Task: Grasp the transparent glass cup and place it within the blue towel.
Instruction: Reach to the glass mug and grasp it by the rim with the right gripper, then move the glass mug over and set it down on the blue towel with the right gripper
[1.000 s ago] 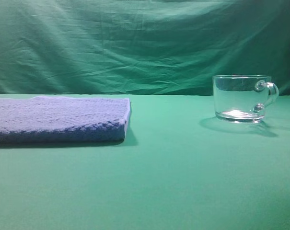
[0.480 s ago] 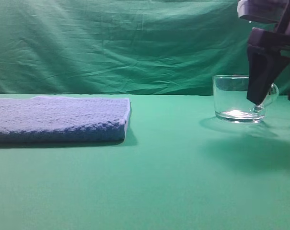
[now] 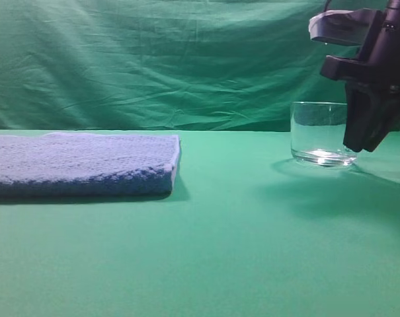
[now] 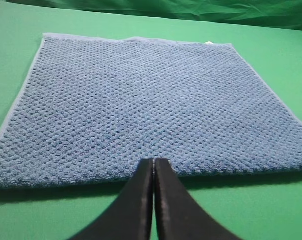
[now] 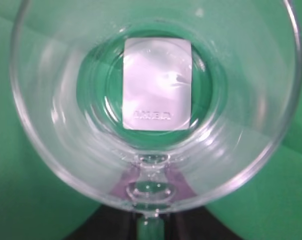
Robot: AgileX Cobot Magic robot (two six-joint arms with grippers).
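The transparent glass cup (image 3: 319, 133) is standing on the green table (image 3: 226, 251), right of the blue towel (image 3: 80, 164). Its handle side is being covered by the right gripper (image 3: 365, 135); grip cannot be told. The left gripper (image 4: 153, 172) is being held closed, empty, before the towel.

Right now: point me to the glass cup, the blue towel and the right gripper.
transparent glass cup (image 3: 317, 134), exterior high view, on its clear side wall.
blue towel (image 4: 141, 105), left wrist view, on the middle of its nubby top face.
right gripper (image 3: 365, 135), exterior high view, at the dark lower tips beside the cup.
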